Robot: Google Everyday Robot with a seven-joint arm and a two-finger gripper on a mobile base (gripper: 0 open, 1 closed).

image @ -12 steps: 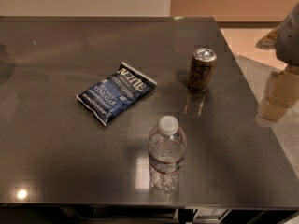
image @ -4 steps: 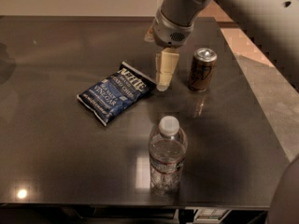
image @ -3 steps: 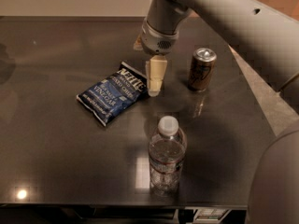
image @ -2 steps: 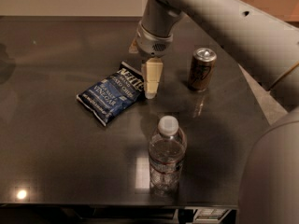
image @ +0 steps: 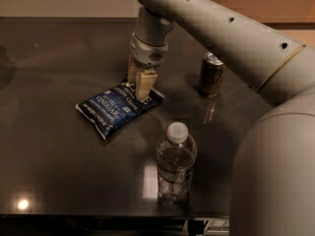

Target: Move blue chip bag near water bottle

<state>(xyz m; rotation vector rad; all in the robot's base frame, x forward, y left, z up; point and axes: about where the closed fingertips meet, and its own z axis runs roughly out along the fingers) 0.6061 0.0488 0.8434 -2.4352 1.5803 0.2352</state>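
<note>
The blue chip bag lies flat on the dark table, left of centre, with its white lettering facing up. My gripper hangs straight down from the arm and is at the bag's upper right end, touching it or just above it. The water bottle stands upright near the table's front edge, to the right of and nearer than the bag, about a hand's width from the bag's right corner.
A tan-and-black drink can stands upright to the right of the gripper. My arm crosses the top right of the view, and its large grey body fills the right side, beside the bottle.
The gripper has come in from the right, moved left past the can and come down onto the bag's upper right end. The bottle and the can have not moved.
</note>
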